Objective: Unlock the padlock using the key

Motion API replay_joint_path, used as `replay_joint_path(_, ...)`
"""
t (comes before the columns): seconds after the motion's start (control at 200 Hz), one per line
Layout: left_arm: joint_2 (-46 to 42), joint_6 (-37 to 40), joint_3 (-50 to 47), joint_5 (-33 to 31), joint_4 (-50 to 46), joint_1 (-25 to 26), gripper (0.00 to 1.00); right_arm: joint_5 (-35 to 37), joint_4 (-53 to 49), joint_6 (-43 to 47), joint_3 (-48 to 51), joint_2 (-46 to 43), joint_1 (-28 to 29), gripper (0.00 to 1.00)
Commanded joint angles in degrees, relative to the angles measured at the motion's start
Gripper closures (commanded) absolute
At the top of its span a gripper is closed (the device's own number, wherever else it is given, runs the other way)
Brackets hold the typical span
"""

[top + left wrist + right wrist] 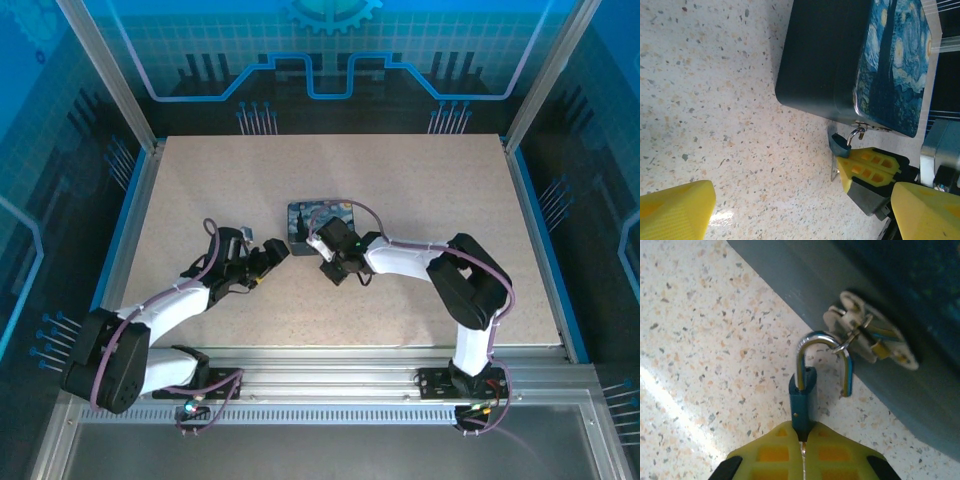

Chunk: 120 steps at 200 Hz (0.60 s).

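From above, the left end effector [278,250] hovers over the speckled tabletop [200,180] just left of the blue swirl-painted tin box [305,218]. It is near the box's front left corner and does not touch it. In the left wrist view its yellow fingers [675,212] stand wide apart at the lower corners, with only bare tabletop between them, so it holds nothing.

The tin box [825,60] lies flat on the tabletop with its painted lid up. The padlock [842,144] hangs at the box's front wall, against the lower edge of the lid. The right wrist view shows it close up. The padlock [803,395] has a narrow blue body and a bright metal shackle [820,339]. The shackle is threaded through a small ring on the pale hasp [865,332] fixed to the box wall [920,390]. One leg of the shackle sits in the body. The other leg ends free beside the body, so the shackle stands open.

In the left wrist view a thin grey sliver [833,172] juts out beside the padlock's body, too small to identify.

The right end effector [322,250] reaches the front of the box from the right. Its yellow fingers [775,455] are pressed together on the padlock's blue body, which is pinched between their tips. The left wrist view shows the same grip, with the right end effector [847,175] just below the box's corner.
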<state>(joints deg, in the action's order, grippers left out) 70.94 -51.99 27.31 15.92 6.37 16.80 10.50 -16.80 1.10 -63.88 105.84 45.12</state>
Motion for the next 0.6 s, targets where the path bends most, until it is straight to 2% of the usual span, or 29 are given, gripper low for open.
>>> replay_joint_path(0.0, 1.1, 2.6, 2.1, 3.0, -4.8, -0.5, 0.08, 0.3, -4.3, 4.7, -1.4, -2.3, 1.6, 1.00)
replay_joint_path(0.595, -1.1, 2.7, 1.7, 3.6, -7.5, -0.7, 0.09, -0.7, -12.5, 17.9, -6.8, -2.0, 1.4, 1.00)
